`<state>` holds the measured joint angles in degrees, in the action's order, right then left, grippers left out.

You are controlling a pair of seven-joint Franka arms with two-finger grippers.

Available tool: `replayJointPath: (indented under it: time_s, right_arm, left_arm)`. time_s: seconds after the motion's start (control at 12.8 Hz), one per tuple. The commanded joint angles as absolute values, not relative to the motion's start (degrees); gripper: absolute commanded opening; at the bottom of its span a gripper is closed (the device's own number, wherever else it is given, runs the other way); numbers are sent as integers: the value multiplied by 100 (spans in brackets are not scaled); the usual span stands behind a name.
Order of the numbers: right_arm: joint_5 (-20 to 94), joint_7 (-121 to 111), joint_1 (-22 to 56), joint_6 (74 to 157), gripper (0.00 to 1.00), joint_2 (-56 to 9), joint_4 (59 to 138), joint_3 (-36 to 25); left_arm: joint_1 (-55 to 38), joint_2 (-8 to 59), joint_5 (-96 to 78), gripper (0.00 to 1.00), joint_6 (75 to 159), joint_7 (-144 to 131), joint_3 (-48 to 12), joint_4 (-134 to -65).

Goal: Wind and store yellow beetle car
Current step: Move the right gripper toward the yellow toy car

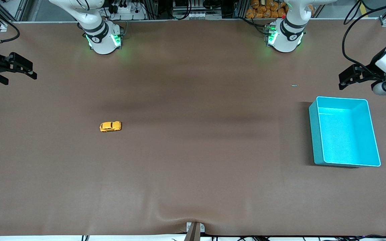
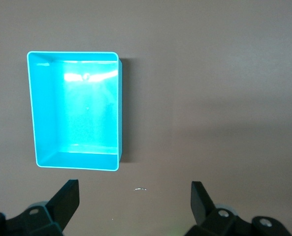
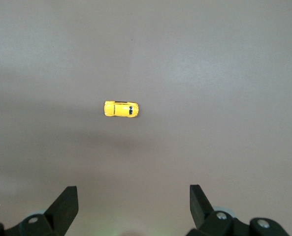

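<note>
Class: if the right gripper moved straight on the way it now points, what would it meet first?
Probably bare table. The right gripper, fingers open, points down at the tabletop; the yellow beetle car lies off that line, so it likely would not touch the car, though depth is unclear.

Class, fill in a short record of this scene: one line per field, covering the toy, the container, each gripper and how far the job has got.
toy: yellow beetle car, on its wheels on the table, toward the right arm's end
container: cyan bin, empty, toward the left arm's end
left gripper: open, raised near the bin
right gripper: open, raised at the table's edge
progress: car not yet grasped or stored
</note>
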<state>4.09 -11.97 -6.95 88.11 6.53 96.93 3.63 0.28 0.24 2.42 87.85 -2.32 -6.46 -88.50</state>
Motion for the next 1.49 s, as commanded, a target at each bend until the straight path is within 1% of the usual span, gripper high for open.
replayJointPath:
  time_s: [0.0,0.08,0.39,0.55,0.86,1.02,1.25,1.41]
  right_arm:
    - [316,-907,-669,8710,100,642,9589,431]
    - [299,-905,-546,8719,100,633,9598,370]
    - [97,-923,69,8675,100,580,9528,-289]
    - [53,-1045,88,8640,100,510,9431,-281]
    - [18,-2729,298,8858,100,27,9579,-255]
    - [9,-3678,386,9401,100,17,10209,-168]
    - [9,-5014,387,10157,100,-166,11194,192]
    - [0,-5727,395,11366,100,-202,12089,438]
  left_arm:
    - [96,-35,247,100,8701,-255,-686,-8824]
    - [105,-35,194,100,8710,-246,-651,-8824]
    - [97,-35,149,100,8710,-246,-642,-8850]
    - [97,-35,158,100,8710,-246,-650,-8851]
    - [35,-26,158,100,8710,-264,-703,-8859]
    - [35,-18,158,100,8719,-264,-756,-8868]
    - [53,-18,158,100,8719,-264,-756,-8886]
    - [61,-18,158,100,8728,-264,-756,-8912]
